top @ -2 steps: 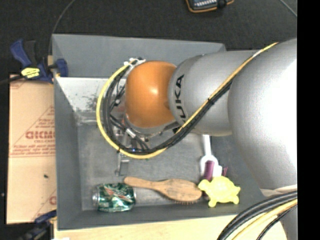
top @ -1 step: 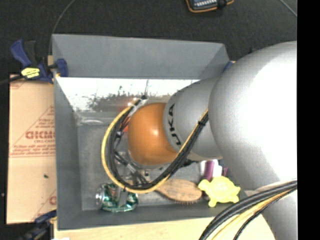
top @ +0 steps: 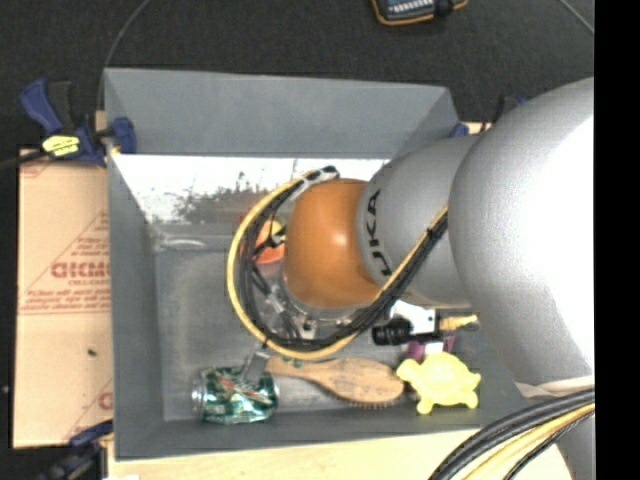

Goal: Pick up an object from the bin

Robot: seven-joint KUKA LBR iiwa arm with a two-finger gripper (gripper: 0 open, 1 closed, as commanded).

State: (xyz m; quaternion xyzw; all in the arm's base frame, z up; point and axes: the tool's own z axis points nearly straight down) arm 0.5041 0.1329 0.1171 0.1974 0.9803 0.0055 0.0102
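Camera view: the arm (top: 520,238) reaches in from the right, and its orange cover (top: 320,243) hangs over the middle of the grey bin (top: 135,298).
Pincer: the pincer (top: 262,353) shows below the orange cover, low over the bin's floor. Whether it is open or closed cannot be told, and nothing is seen gripped in it.
Nearest thing: a crushed green can (top: 235,395) lies on the floor by the bin's lower-left corner, just below and left of the pincer. It looks the likeliest thing to pick.
Neighbours: a wooden hairbrush (top: 345,378) lies just right of the can, its handle end close under the pincer. A yellow toy (top: 440,383) sits at the brush's far end, and a black tube-like thing (top: 405,330) lies nearer the arm.
Can's handling: probably light, thin-walled and already buckled. It should give further under a squeeze, and its shiny skin may slip. Sharp creases are possible.
Where to hold: across its flattened middle, closing on the two broad faces rather than the ragged ends.
Can's axis: roughly left to right in the view, along the bin's near wall. Which end is the top I cannot tell.
Brush's axis: also left to right, with the handle pointing left toward the can and the head toward the yellow toy. It looks stiff and would crowd a grasp from the right.
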